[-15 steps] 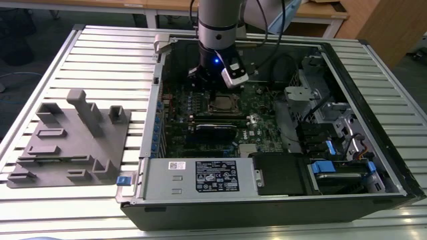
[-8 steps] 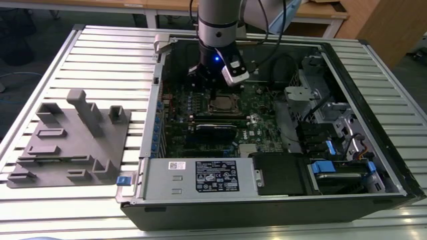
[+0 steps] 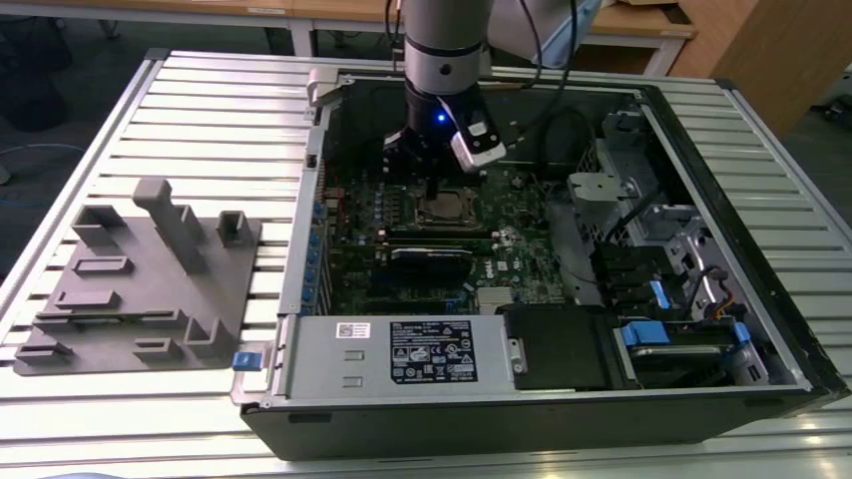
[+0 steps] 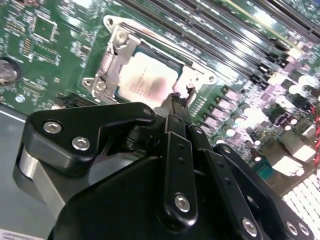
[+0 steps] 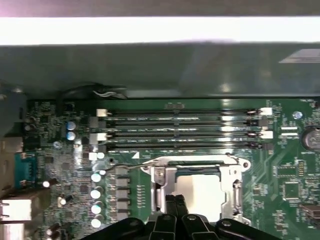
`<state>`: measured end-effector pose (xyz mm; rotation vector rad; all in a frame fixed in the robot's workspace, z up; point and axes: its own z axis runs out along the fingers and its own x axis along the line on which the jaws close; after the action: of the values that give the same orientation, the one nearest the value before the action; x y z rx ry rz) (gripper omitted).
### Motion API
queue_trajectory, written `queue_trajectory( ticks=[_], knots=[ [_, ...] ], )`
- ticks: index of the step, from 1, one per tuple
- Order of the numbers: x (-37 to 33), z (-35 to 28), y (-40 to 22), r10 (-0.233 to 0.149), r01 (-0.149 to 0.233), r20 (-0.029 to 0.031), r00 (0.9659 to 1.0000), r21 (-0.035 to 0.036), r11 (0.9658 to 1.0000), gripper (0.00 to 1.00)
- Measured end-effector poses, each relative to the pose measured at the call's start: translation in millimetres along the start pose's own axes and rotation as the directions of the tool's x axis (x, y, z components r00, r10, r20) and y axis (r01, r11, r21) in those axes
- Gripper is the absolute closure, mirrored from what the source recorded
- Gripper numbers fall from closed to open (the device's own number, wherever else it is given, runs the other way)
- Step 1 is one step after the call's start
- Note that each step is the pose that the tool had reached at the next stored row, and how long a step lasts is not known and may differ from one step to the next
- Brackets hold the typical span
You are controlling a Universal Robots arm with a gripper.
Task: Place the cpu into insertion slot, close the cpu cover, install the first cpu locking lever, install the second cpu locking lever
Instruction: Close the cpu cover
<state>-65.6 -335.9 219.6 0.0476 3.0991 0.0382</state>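
Resting on the slatted worktop (image 3: 200, 110), the open computer case (image 3: 533, 424) exposes the green motherboard (image 3: 353, 230). The tool (image 4: 178, 100) hangs over it, fingers apparently pressed together, tips just beside the cpu cover (image 4: 112, 65). The cover lies flat, framing the seated silvery-tan cpu (image 4: 150, 80).

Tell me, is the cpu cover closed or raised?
Closed: in the second wrist view the cpu cover lies flat, framing the cpu through its window.
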Motion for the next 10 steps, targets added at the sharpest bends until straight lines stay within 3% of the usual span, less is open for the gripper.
queue_trajectory(
  ticks=[10],
  knots=[
    [-16.5, 0.9, 0.5, 0.0, 0.0, 0.0, 1.0, 0.0, 1.0, 0.89]
  ],
)
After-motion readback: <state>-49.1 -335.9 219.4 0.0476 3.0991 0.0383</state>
